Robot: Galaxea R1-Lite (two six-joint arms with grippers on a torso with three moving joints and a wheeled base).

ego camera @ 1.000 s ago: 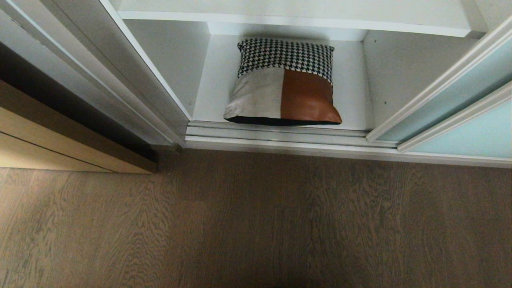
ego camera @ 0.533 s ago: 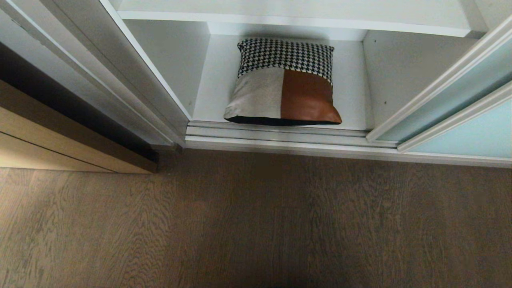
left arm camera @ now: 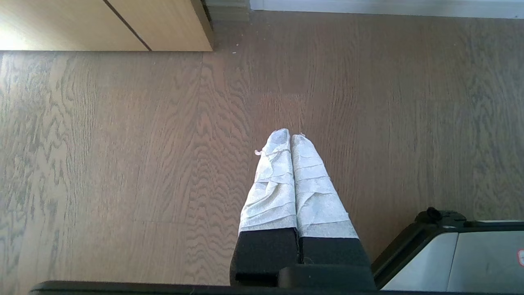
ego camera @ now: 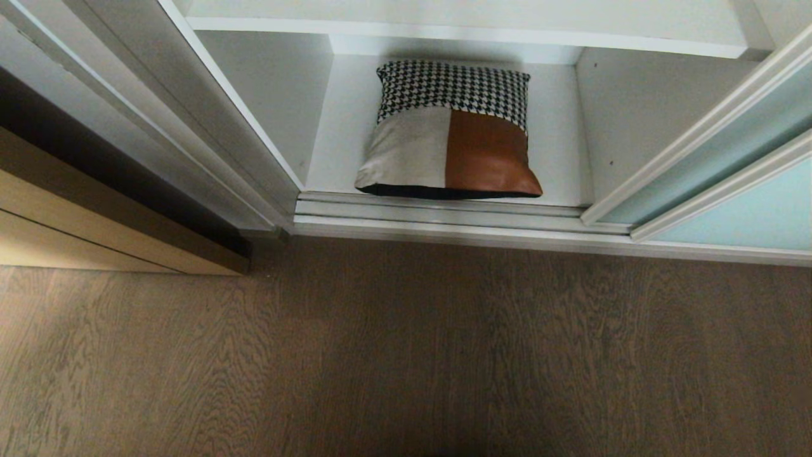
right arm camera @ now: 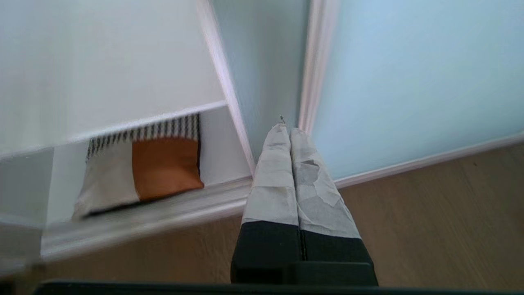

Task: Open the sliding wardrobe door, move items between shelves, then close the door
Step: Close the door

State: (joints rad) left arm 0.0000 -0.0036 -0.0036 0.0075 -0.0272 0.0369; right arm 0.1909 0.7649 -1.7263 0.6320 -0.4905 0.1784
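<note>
Cushion lay on bottom shelf, wardrobe open

From the head camera, the houndstooth cushion [ego camera: 449, 133] rested on the lowest shelf [ego camera: 558, 158], sliding wardrobe door [ego camera: 729, 152] pushed right. The left gripper [left arm camera: 290, 137] hung closed above wood floor [left arm camera: 123, 143]; the right gripper [right arm camera: 290, 130], empty and closed, pointed at the door's frame.

Both arms out of head view, door [ego camera: 729, 152] cut by right edge, cushion [right arm camera: 139, 172] smeared, top hidden behind shelf [right arm camera: 102, 82]
</note>
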